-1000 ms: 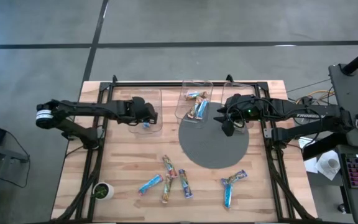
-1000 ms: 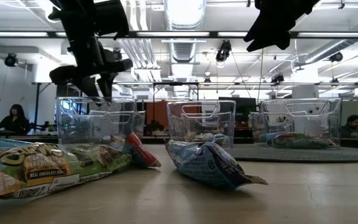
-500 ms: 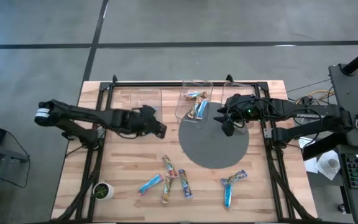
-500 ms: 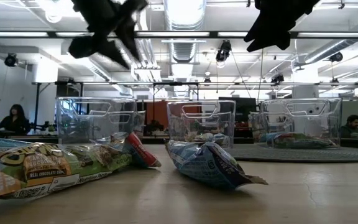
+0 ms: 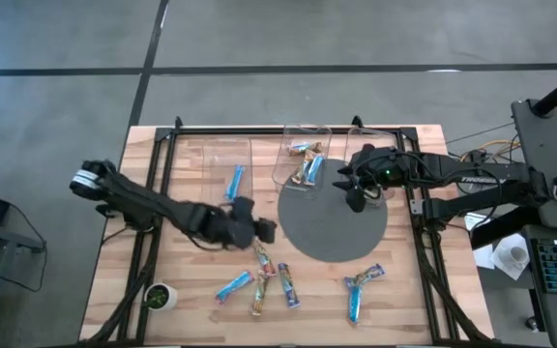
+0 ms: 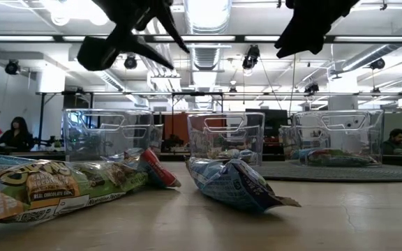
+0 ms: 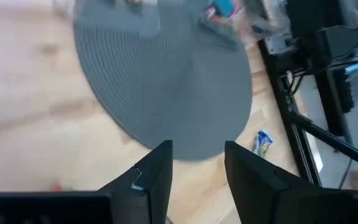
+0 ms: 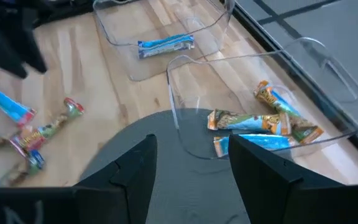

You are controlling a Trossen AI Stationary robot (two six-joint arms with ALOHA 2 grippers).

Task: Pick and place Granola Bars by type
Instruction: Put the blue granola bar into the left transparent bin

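Several granola bars lie loose on the wood near the table's near edge, among them a blue one (image 5: 233, 286), a multicoloured one (image 5: 262, 257) and a pair (image 5: 361, 285) on the right. One blue bar (image 5: 235, 181) lies flat in the left clear bin (image 5: 222, 155). More bars (image 8: 263, 121) lie in the middle bin (image 5: 303, 159). My left gripper (image 5: 264, 232) hangs open and empty just beyond the loose bars, at the grey mat's left edge (image 7: 197, 149). My right gripper (image 5: 354, 198) waits open over the mat (image 8: 192, 142).
A round grey mat (image 5: 334, 217) covers the middle right of the table. A third clear bin (image 5: 373, 137) stands at the far edge, partly under my right arm. A small white pot with a green plant sits at the near left corner. Black frame rails run along both sides.
My left gripper has swung from above the left bin toward the table's near edge and to the right, ending by the loose bars. A blue bar now shows lying in the left bin where the gripper stood. My right arm has kept still.
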